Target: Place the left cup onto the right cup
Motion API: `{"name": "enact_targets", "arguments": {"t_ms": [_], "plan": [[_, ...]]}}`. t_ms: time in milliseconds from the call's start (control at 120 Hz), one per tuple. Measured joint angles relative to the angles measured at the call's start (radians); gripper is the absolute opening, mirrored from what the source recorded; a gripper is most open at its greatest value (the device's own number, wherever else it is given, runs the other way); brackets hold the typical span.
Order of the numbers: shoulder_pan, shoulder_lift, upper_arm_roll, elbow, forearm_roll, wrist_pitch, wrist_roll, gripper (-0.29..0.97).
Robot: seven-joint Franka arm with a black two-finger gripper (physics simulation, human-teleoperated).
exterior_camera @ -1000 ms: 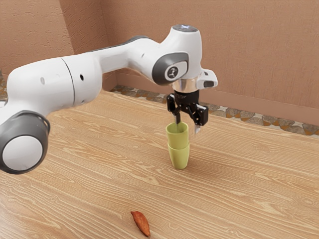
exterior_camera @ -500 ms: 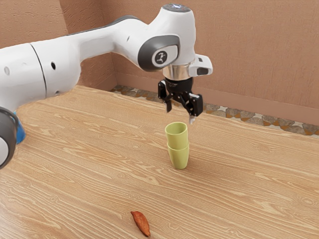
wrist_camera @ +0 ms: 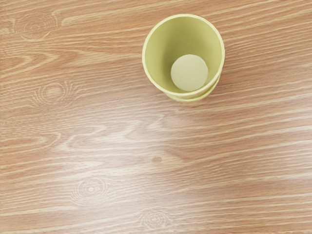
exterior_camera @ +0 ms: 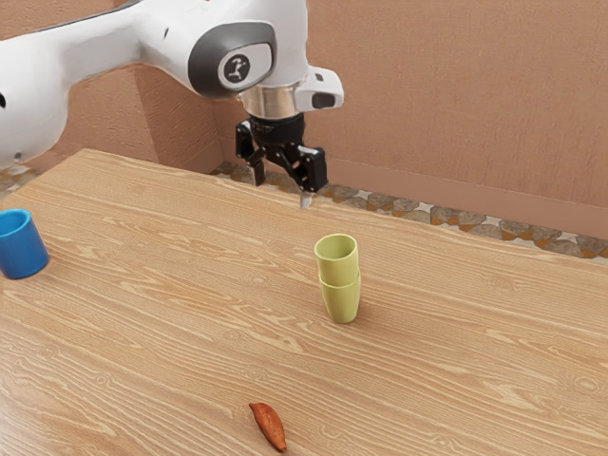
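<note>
Two light green cups stand nested upright on the wooden table: the upper cup [exterior_camera: 336, 258] sits inside the lower cup [exterior_camera: 342, 299]. The wrist view looks down into the upper cup [wrist_camera: 184, 54], with the lower cup's rim [wrist_camera: 195, 97] peeking out beneath it. My black gripper [exterior_camera: 281, 185] hangs open and empty in the air, well above the table and up and toward the exterior view's left of the stacked cups, apart from them.
A blue cup [exterior_camera: 19, 243] stands at the exterior view's left edge of the table [exterior_camera: 171, 285]. A small orange-brown object [exterior_camera: 269, 426] lies near the front edge. A brown wall and a strip of stones run behind the table.
My gripper let go of the upper cup, rose off the stack and moved up and toward the exterior view's left. The arm swung back, uncovering the blue cup. The cups stayed nested.
</note>
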Motion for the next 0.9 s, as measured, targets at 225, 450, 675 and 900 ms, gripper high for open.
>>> {"name": "enact_targets", "arguments": {"t_ms": [225, 450, 675, 900], "plan": [[-0.009, -0.069, 0.050, -0.048, -0.016, -0.030, 0.014, 0.68], [-0.047, -0.116, 0.121, -0.097, -0.024, -0.045, 0.035, 0.68], [-0.063, -0.129, 0.176, -0.123, -0.033, -0.050, 0.066, 0.68], [-0.053, -0.134, 0.208, -0.128, -0.029, -0.051, 0.097, 0.68]]}}
